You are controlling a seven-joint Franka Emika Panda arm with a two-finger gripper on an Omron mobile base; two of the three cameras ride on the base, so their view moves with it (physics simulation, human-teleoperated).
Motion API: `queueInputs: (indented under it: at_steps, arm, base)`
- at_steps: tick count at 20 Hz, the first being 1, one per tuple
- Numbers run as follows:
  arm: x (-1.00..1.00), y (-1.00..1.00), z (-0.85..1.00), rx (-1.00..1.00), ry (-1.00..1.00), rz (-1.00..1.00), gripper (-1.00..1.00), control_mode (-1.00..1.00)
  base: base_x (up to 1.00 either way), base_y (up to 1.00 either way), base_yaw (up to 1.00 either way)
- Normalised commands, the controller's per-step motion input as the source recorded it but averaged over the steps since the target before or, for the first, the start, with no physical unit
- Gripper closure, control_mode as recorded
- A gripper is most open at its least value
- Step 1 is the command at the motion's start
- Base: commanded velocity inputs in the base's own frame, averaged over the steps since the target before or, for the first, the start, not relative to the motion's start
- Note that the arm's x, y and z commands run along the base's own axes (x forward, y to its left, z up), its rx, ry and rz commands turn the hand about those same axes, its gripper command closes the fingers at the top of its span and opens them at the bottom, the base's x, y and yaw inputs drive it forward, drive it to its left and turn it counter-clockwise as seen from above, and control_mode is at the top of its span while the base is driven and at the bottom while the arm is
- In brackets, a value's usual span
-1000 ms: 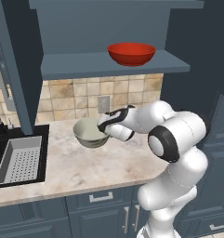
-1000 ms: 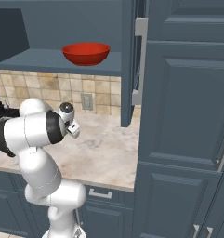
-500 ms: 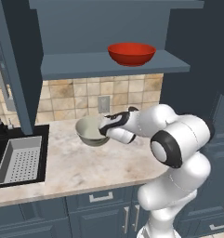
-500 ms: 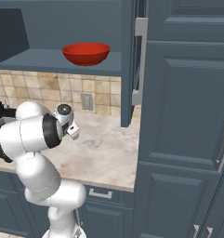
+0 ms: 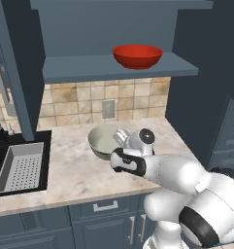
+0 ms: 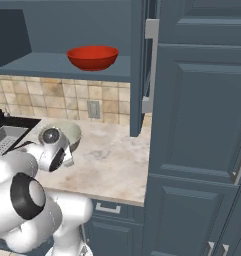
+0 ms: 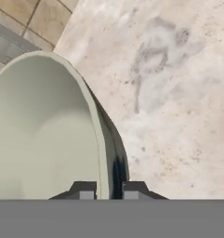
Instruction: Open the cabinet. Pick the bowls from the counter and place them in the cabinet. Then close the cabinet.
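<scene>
Already the cabinet (image 5: pixel 21 73) is open and the red bowl (image 5: pixel 137 56) is on its shelf; the gripper (image 7: pixel 108 189) pinches the cream bowl's (image 5: pixel 103 140) rim over the bench (image 5: pixel 65 170), so placing and closing remain.

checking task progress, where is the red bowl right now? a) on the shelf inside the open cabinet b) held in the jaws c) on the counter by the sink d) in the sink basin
a: the red bowl sits on the inner shelf of the open cabinet, while the jaws are shut on the rim of the cream bowl over the counter.
</scene>
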Motion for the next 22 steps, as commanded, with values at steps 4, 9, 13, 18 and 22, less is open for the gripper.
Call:
queueInputs:
  at_steps: [4,9,13,18,22]
  arm:
    - [-0.92,0.0,0.9,0.09,0.0,-0.11,1.0,-1.0]
    - [-0.93,0.0,1.0,0.08,0.03,-0.07,1.0,-1.0]
    - [-0.93,-0.01,0.89,0.03,0.11,-0.08,1.0,-1.0]
    - [-0.89,-0.14,0.74,0.0,0.25,-0.12,1.0,-1.0]
    - [-0.77,-0.19,0.72,0.0,0.27,-0.09,1.0,-1.0]
  base:
    - [0.0,0.0,0.0]
    - [0.0,0.0,0.0]
    - [0.0,0.0,0.0]
    - [0.0,0.0,0.0]
    - [0.0,0.0,0.0]
